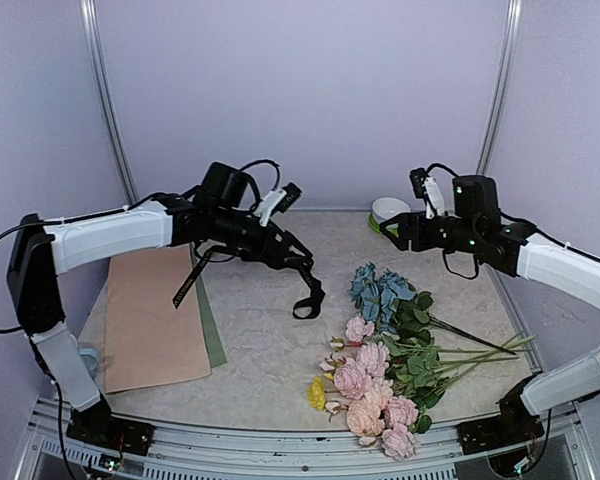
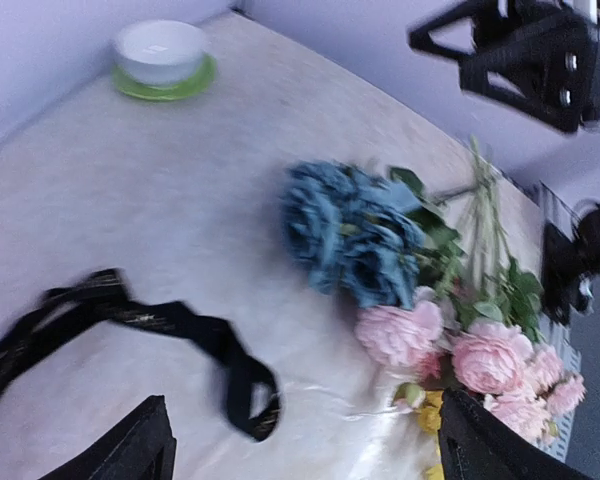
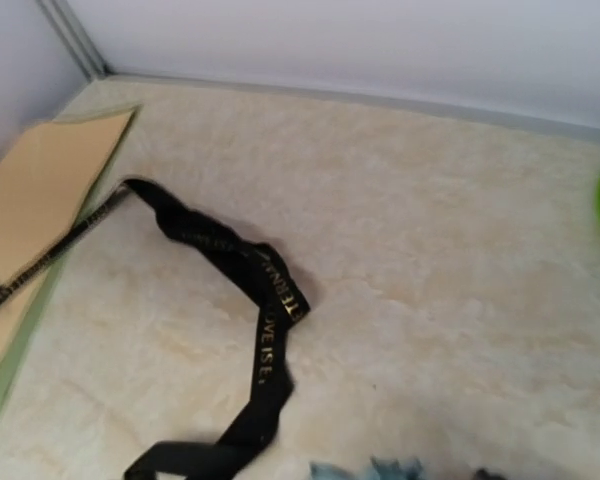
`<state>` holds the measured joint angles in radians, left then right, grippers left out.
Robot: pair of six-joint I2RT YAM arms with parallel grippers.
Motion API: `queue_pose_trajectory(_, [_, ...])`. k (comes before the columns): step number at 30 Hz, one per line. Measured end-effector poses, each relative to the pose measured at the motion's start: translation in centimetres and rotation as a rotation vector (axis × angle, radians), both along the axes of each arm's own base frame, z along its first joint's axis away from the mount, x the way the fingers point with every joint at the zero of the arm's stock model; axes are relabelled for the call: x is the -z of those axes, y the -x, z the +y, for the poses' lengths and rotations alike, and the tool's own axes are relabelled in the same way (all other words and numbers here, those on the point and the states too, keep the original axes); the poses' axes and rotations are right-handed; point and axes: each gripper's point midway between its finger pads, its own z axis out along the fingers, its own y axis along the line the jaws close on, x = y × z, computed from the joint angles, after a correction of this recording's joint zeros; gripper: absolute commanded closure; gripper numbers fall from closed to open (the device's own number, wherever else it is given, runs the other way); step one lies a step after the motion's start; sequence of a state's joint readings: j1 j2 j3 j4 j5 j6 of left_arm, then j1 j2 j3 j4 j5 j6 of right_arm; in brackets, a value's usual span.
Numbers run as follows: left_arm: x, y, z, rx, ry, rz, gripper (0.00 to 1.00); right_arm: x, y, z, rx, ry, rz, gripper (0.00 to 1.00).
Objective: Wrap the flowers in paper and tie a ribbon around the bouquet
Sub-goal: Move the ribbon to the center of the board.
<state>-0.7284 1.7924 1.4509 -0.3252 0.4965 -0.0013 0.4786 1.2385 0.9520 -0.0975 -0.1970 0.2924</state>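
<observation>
The black ribbon (image 1: 308, 298) lies loose on the table, one end on the paper and a loop near the flowers; it also shows in both wrist views (image 2: 185, 325) (image 3: 265, 300). My left gripper (image 1: 292, 256) (image 2: 302, 425) moves high above it, open, with nothing between its fingers. Pink roses, a blue hydrangea and a yellow bloom make up the flowers (image 1: 380, 370) (image 2: 380, 240), which lie at the front right. The peach-tan paper (image 1: 155, 320) (image 3: 40, 190) lies flat at the left with a green sheet (image 1: 213, 335) under it. My right gripper (image 1: 402, 232) (image 2: 450, 45) hangs open at the back right, holding nothing.
A white bowl on a green saucer (image 1: 388, 212) (image 2: 160, 50) stands at the back right, close behind my right gripper. Lilac walls close in the table on three sides.
</observation>
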Motion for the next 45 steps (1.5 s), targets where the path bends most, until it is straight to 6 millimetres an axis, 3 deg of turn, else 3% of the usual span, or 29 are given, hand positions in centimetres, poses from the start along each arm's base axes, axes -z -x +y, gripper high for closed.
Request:
queue_pose_trajectory(3, [-3.4,-3.2,6.5,-0.259,0.02,-0.076,0.1,1.0,-2.4,3.4,-0.022,0.056,0.031,0.25])
queue_pose_trajectory(4, [-3.5,-4.3,8.6,-0.333,0.011,-0.084,0.1,1.4,-3.3,4.8,-0.029,0.079,0.04,0.23])
queue_pose_trajectory(6, [-2.9,-4.5,11.5,-0.452,-0.023,-0.085,0.1,2.2,-4.8,7.6,-0.046,0.129,0.056,0.18])
queue_pose_trajectory(8, [-1.2,-3.4,13.4,-0.526,-0.075,-0.058,0.1,3.7,-5.9,11.1,-0.08,0.194,0.071,0.12])
queue_pose_trajectory(10, [0.7,-1.9,14.5,-0.568,-0.129,-0.018,0.09,6.6,-5.9,14.9,-0.136,0.302,0.105,0.05])
queue_pose_trajectory(13, [3.2,0.8,16.0,-0.612,-0.213,0.034,0.09,12.0,-3.8,18.9,-0.228,0.459,0.178,0.03])
queue_pose_trajectory(16, [4.5,3.4,16.9,-0.626,-0.257,0.075,0.09,18.5,-1.0,20.6,-0.304,0.636,0.28,0.03])
queue_pose_trajectory(19, [5.7,5.6,17.2,-0.634,-0.299,0.114,0.09,23.5,1.8,20.0,-0.347,0.747,0.399,0.04])
queue_pose_trajectory(27, [10.0,9.9,16.1,-0.588,-0.463,0.2,0.09,23.7,2.0,18.1,-0.349,0.813,0.431,0.29])
queue_pose_trajectory(29, [10.7,10.5,16.3,-0.589,-0.5,0.218,0.09,23.6,1.9,17.4,-0.335,0.83,0.432,0.47])
queue_pose_trajectory(32, [10.7,10.9,16.6,-0.602,-0.504,0.224,0.09,23.6,1.4,15.7,-0.309,0.865,0.44,1.0])
queue_pose_trajectory(40, [9.2,11.3,17.1,-0.631,-0.443,0.223,0.09,23.2,-2.1,11.8,-0.232,0.871,0.465,1.0])
queue_pose_trajectory(42, [9.4,11.3,17.2,-0.63,-0.449,0.225,0.1,21.9,-4.0,11.2,-0.205,0.839,0.447,1.0])
queue_pose_trajectory(45, [9.4,11.3,17.1,-0.628,-0.448,0.224,0.1,16.7,-8.9,11.4,-0.152,0.704,0.355,1.0])
